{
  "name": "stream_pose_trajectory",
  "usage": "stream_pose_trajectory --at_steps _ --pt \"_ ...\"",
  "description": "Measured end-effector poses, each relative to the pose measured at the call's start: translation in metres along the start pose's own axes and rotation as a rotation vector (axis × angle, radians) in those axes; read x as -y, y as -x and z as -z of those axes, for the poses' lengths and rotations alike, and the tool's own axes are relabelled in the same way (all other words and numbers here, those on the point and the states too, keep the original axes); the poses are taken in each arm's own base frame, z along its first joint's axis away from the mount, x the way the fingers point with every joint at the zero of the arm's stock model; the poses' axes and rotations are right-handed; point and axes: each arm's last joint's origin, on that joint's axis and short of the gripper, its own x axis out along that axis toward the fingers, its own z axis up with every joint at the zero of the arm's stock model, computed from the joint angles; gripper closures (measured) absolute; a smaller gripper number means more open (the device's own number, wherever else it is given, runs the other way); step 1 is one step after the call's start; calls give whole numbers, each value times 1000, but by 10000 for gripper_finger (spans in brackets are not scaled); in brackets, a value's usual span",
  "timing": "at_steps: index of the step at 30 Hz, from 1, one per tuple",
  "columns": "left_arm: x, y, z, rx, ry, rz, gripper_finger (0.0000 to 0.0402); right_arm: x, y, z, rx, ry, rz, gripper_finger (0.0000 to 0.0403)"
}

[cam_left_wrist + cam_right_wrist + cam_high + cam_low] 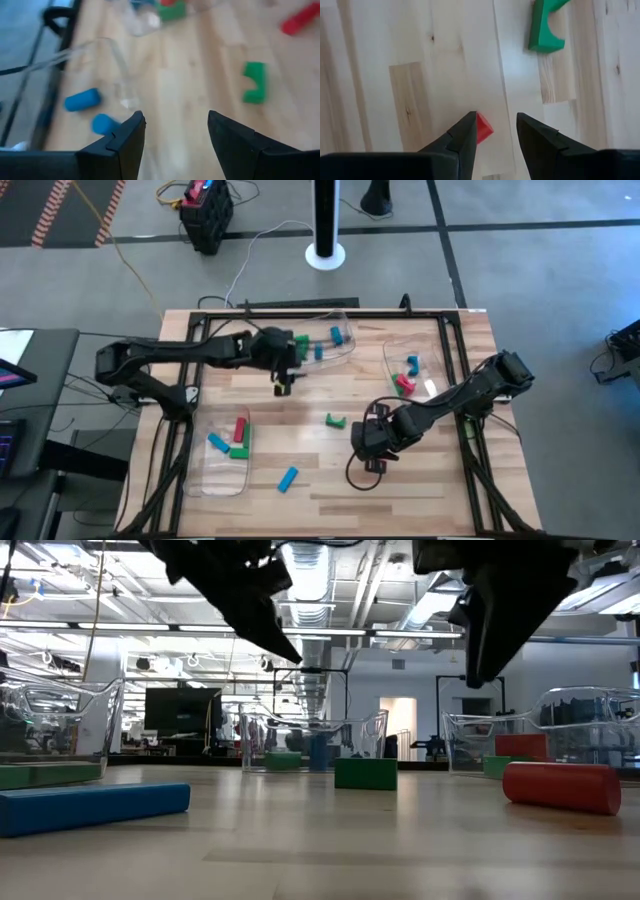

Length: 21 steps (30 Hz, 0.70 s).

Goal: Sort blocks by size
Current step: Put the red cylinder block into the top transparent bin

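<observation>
I'm looking down on the wooden table [440, 480], with both dark arms reaching in over it from the left and right sides. The left arm stretches across the far half, and its left gripper [283, 383] hangs just on the near side of the far tray [345, 355]; its fingers stand well apart with nothing between them, only bare wood below. The right arm bends in from the right edge, putting the right gripper [370, 460] over the near middle of the table. Its fingers are parted and grip nothing, though a red block [560, 787] lies on the wood under them, one end showing in the gap beside one finger. Three clear trays sit on the table. The far tray holds a green piece [300, 340] and a couple of blue pieces [337, 334]. The right tray [390, 360] holds a blue piece [412, 364] and a red piece [404, 384], with some green beside the red. The near-left tray [205, 470] holds a blue bar [218, 443], a red bar [240, 428] and a green bar [240, 450]. Loose on the wood are a notched green block [335, 420] near the centre, just left of the right arm, and a blue block [288, 478] nearer to me, between the near-left tray and the right gripper
</observation>
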Motion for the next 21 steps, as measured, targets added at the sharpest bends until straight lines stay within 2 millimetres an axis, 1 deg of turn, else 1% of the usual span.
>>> stream_pose_trajectory --at_steps 5,9,15,18,21 --pt "31 1 -2 -47 -53 101 191 3 -10 9 -37 -43 20 214" --pt "51 3 -6 -44 -65 153 191 5 -16 15 -57 -94 29 195" --pt "75 5 -12 -7 -94 208 191 3 -29 26 -93 -165 -22 180" --pt "83 3 -8 4 -107 224 191 -1 -31 31 -105 -197 -39 179" --pt "87 0 -2 7 -106 227 191 -5 -30 33 -105 -217 -45 179"
